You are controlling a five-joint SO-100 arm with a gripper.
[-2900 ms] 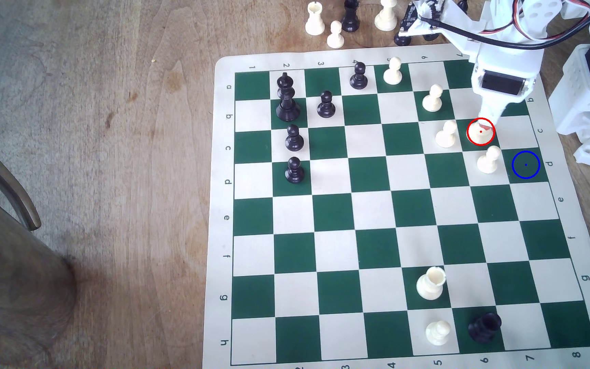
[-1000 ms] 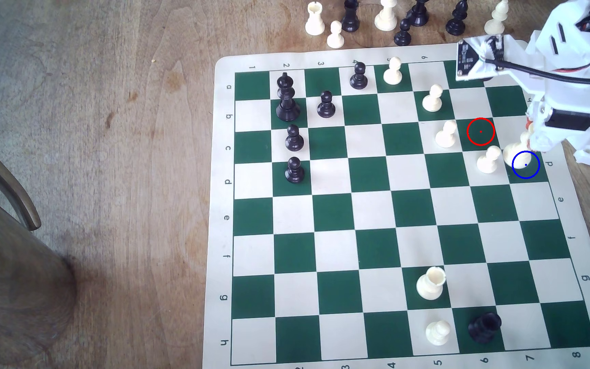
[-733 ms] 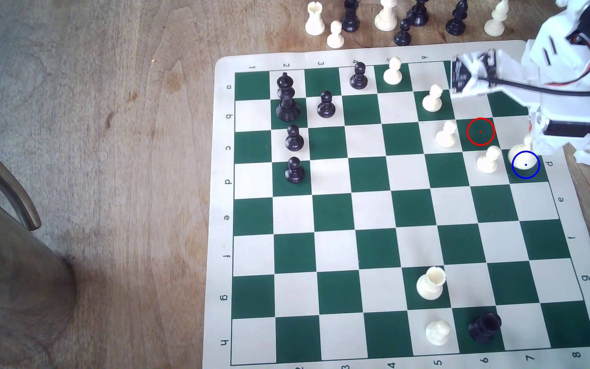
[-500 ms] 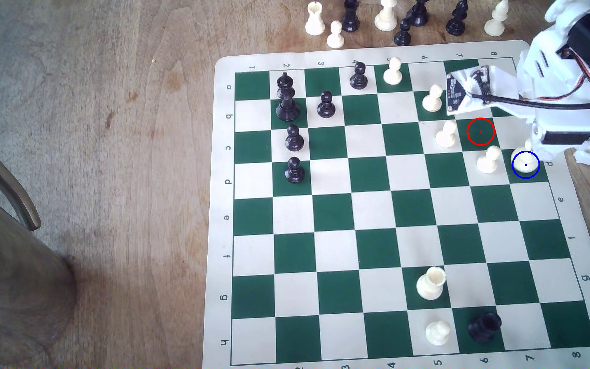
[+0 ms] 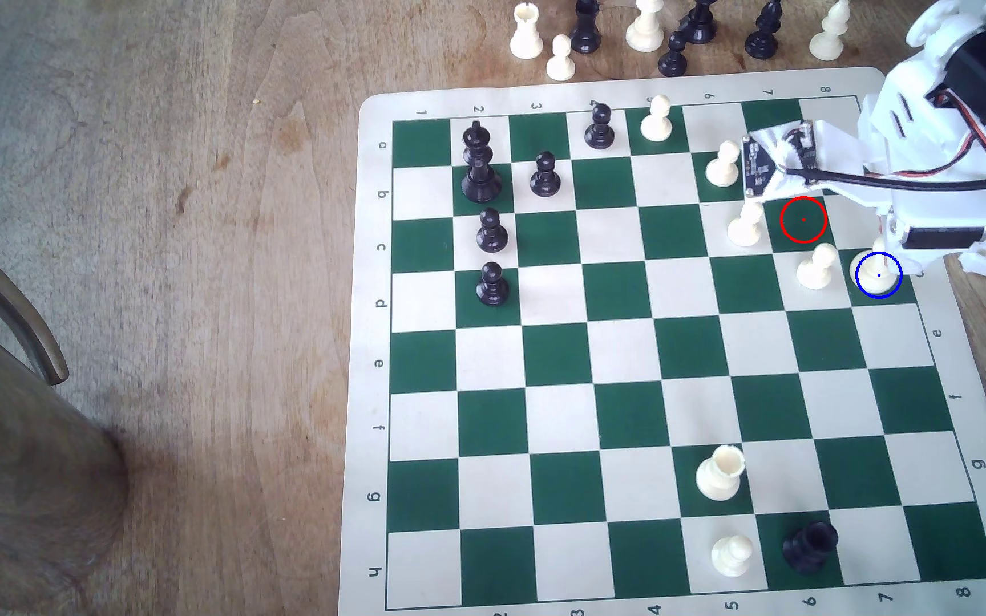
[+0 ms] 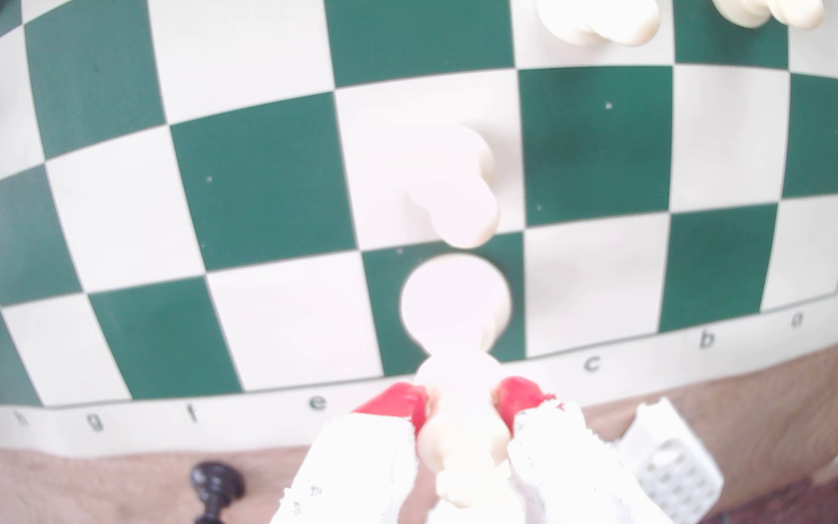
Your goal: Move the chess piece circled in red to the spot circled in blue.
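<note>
One green and cream board [image 5: 597, 367] covers most of the wooden table [image 5: 182, 177]. Over its far corner at the exterior view's right leans the white arm [image 5: 941, 136]. Its gripper [image 6: 462, 403] is clamped on the tall cream piece [image 6: 457, 302], red-tipped fingers [image 6: 399, 400] pinching the slim neck. The piece's round base sits inside the blue-ringed square [image 5: 894, 294], a little toward the cream pawn [image 5: 815, 268] on the neighbouring square; whether it rests on the board I cannot tell. To finish well, I judge it best to lower straight until the base lies flat, part the fingers only slightly, then rise vertically, so nothing brushes the crown or the pawn.
</note>
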